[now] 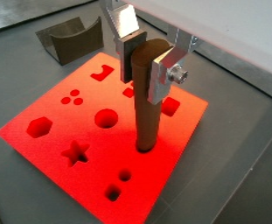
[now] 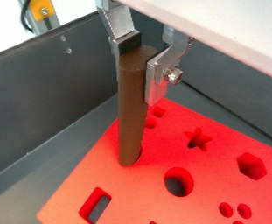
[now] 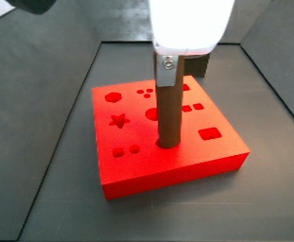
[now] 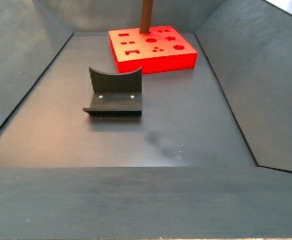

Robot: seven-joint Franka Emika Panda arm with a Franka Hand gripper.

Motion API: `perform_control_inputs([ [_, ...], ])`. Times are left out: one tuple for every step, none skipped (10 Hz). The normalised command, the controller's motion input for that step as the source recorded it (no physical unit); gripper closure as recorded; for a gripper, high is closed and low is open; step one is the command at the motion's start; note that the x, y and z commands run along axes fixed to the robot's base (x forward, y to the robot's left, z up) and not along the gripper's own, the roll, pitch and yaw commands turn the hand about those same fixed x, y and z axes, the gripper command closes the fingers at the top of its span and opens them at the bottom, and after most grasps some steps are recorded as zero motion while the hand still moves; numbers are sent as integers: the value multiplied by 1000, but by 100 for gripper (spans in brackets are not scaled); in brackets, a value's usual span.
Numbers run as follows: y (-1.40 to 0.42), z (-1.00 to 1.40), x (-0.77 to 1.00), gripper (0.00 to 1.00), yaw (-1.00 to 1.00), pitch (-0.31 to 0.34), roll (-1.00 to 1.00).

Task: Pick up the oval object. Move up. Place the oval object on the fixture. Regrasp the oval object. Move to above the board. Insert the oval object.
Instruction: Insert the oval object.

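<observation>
**Oval object upright in the board, end effector clamped on its top**

The end effector [image 1: 142,58] hangs over the board [image 1: 51,109], its silver fingers [image 1: 163,74] pressed against the upper end of the oval object [image 1: 149,114]. In both wrist views the brown peg stands upright between the plates, and its lower end sits in a cut-out of the red top face, near the middle of one edge of the slab. In a side view the oval object [image 3: 169,113] rises straight from the board [image 3: 175,168], with star, round and square cut-outs around it.

In a side view the board [image 4: 174,61] lies on the floor of the grey bin near its far wall, the peg [image 4: 147,13] sticking up from it. The fixture [image 4: 115,92] stands well apart from the board, nearer the middle of the floor [image 4: 174,141], with nothing on it.
</observation>
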Motion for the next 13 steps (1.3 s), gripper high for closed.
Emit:
perform_control_inputs([
  [0, -229, -80, 100, 0, 10, 286],
  [-14, -189, -77, 100, 0, 33, 306],
  [-37, -140, -26, 100, 0, 34, 259],
  [-69, 0, 0, 100, 0, 83, 219],
  [-103, 0, 34, 100, 0, 133, 193],
  [-117, 29, 100, 100, 0, 169, 200],
  [-126, 77, 191, 100, -23, 266, 261],
  [-94, -26, 229, 100, -371, 271, 231],
  [14, -257, -40, 100, -866, 280, 0],
  [63, -283, -26, 100, -877, 291, 0],
  [46, -260, -23, 100, -886, 271, -10],
  [0, -249, 0, 100, -843, 296, -77],
  [0, -203, 0, 100, -754, 284, -173],
])
